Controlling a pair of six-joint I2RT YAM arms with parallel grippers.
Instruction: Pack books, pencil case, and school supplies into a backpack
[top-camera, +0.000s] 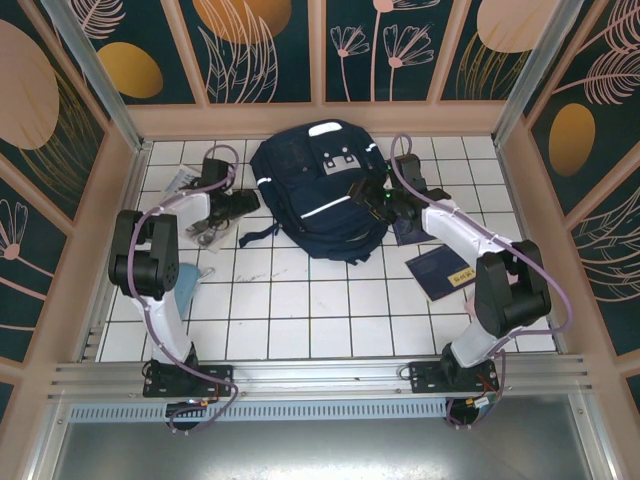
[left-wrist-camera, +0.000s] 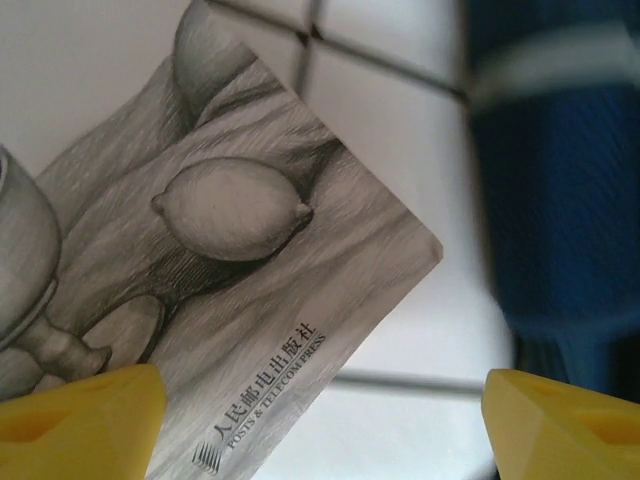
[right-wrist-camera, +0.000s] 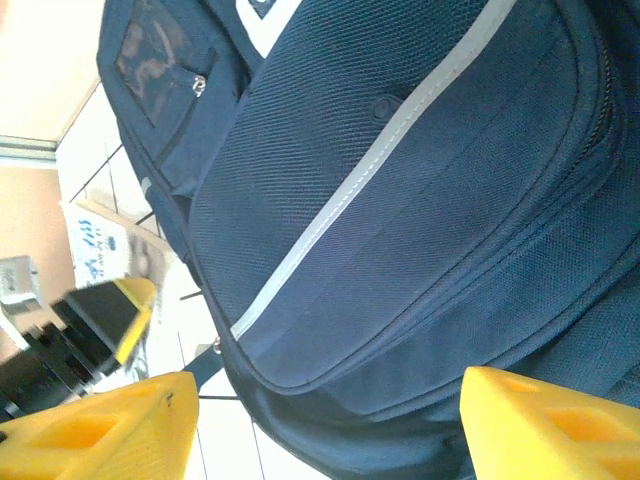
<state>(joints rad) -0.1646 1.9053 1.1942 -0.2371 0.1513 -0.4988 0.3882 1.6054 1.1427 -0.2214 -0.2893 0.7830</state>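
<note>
Nearest, a navy book (top-camera: 443, 270) lies flat on the tiled table (top-camera: 300, 310). Further on, the left gripper (left-wrist-camera: 320, 385) is wide open over a drawing book (left-wrist-camera: 230, 260), holding nothing. The right gripper (right-wrist-camera: 328, 385) is open and empty by the backpack (top-camera: 310, 190) at the back middle.

Robot test booth, lab-like: white tiled tabletop (top-camera: 300, 300), aluminium frame rail (top-camera: 330, 372), floral-print panel walls (top-camera: 260, 50) on three sides.

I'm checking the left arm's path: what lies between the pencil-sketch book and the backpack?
Bare white tile separates the pencil-sketch book from the backpack, as the left wrist view shows.
</note>
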